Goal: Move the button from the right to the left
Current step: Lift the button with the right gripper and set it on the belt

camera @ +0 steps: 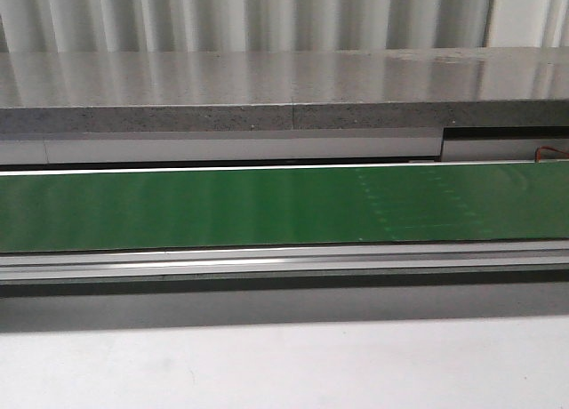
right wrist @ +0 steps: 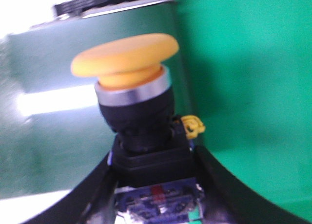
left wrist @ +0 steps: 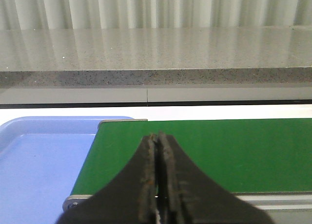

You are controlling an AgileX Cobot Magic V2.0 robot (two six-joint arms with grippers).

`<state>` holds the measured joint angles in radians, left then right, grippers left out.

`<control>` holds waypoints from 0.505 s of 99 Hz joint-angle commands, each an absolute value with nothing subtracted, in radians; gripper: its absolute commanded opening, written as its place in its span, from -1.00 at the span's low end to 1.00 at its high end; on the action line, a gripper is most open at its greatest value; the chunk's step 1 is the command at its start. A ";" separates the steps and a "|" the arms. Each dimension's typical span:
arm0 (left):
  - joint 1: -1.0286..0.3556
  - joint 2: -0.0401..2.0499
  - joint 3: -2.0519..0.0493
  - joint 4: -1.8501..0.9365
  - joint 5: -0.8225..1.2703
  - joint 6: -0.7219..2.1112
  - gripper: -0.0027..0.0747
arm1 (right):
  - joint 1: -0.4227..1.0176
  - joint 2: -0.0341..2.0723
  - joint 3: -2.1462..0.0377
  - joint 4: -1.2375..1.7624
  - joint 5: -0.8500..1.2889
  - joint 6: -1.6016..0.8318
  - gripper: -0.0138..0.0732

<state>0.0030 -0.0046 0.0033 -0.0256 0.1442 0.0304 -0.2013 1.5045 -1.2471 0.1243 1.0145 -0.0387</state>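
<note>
The button (right wrist: 131,97) shows only in the right wrist view: an orange-yellow mushroom cap on a silver ring, a black collar and a blue block body below. My right gripper (right wrist: 153,185) is shut on the button's body, its black fingers (right wrist: 229,185) pressed against both sides, over the green belt (right wrist: 243,87). The view is blurred. My left gripper (left wrist: 157,175) is shut and empty, its pads together, above the left end of the green belt (left wrist: 234,151). Neither gripper nor the button shows in the front view.
A blue tray (left wrist: 39,170) lies just past the belt's left end. The green conveyor belt (camera: 267,204) runs across the front view with a metal rail (camera: 267,262) before it and a grey stone ledge (camera: 267,89) behind.
</note>
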 commanded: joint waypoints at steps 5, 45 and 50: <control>0.002 -0.037 0.042 -0.027 0.064 0.024 -0.98 | -0.119 1.472 -1.266 0.135 1.027 0.017 -0.19; 0.002 -0.037 0.042 -0.027 0.064 0.024 -0.98 | 0.033 1.606 -1.266 0.135 1.007 0.135 -0.19; 0.002 -0.037 0.042 -0.027 0.064 0.024 -0.98 | 0.033 1.625 -1.266 0.135 1.002 0.142 -0.19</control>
<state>0.0030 -0.0046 0.0033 -0.0256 0.1442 0.0304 0.0313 1.6340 -1.2436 0.1327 1.0328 0.1282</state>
